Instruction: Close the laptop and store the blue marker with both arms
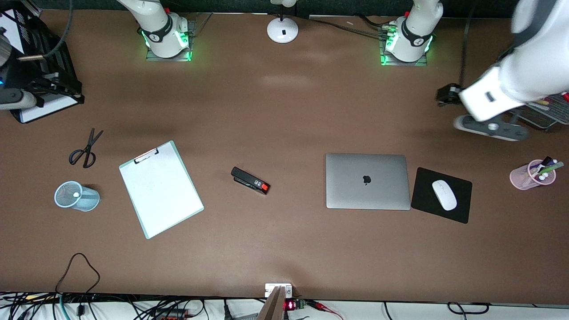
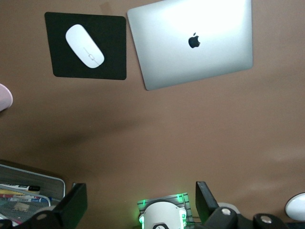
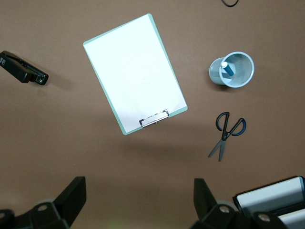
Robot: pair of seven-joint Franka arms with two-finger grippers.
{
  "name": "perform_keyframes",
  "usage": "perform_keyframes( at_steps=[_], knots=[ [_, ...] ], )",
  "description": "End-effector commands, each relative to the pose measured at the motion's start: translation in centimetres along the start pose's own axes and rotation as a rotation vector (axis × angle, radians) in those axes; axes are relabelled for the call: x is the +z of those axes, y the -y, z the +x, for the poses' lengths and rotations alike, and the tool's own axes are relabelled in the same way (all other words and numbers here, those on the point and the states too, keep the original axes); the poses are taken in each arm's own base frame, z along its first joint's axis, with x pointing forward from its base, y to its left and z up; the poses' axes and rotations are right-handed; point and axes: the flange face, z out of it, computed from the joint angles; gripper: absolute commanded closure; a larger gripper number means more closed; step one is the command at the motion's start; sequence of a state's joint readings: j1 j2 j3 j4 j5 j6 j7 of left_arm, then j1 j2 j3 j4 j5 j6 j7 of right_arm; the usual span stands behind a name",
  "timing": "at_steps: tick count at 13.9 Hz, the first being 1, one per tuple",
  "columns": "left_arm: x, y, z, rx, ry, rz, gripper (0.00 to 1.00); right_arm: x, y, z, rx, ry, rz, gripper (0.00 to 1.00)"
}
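Now shut laptop [image 2: 190, 43] and mesh-cup blue marker [image 3: 228, 68] well apart from both wide pincers [image 2: 138, 205].

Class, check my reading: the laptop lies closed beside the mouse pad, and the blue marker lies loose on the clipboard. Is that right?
Not quite. The laptop is closed beside the mouse pad, but the blue marker stands in the blue mesh cup, not on the clipboard; the right wrist view shows it.
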State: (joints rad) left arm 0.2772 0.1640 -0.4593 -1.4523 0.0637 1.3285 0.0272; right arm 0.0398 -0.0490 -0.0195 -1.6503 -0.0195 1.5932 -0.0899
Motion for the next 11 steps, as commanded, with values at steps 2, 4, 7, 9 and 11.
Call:
perform_keyframes(
  at_steps=[2, 4, 7, 9, 11],
  knots=[
    [-2.3, 0.5, -2.6, 0.008, -0.06, 0.006, 0.0, -0.2, -0.3, -0.3, 0.013, -0.016, -0.014, 0.0],
    [-2.5, 1.8, -2.4, 0.029, -0.089, 0.011, 0.0, -0.3, -0.4, 0.4, 0.015, -0.021, -0.012, 0.0],
    [-2.8, 2.3, -2.2, -0.054, -0.145, 0.028, 0.0, -0.5, -0.3, 1.0, 0.014, -0.024, -0.011, 0.0],
    [-2.3, 2.3, -2.7, -0.139, -0.213, 0.024, 0.0, 0.1, -0.3, 1.1, 0.014, -0.008, -0.002, 0.0],
    [-2.4, 2.0, -3.2, -0.153, -0.293, 0.029, 0.0, 0.4, -0.2, 1.3, 0.014, -0.002, 0.003, 0.0]
  ],
)
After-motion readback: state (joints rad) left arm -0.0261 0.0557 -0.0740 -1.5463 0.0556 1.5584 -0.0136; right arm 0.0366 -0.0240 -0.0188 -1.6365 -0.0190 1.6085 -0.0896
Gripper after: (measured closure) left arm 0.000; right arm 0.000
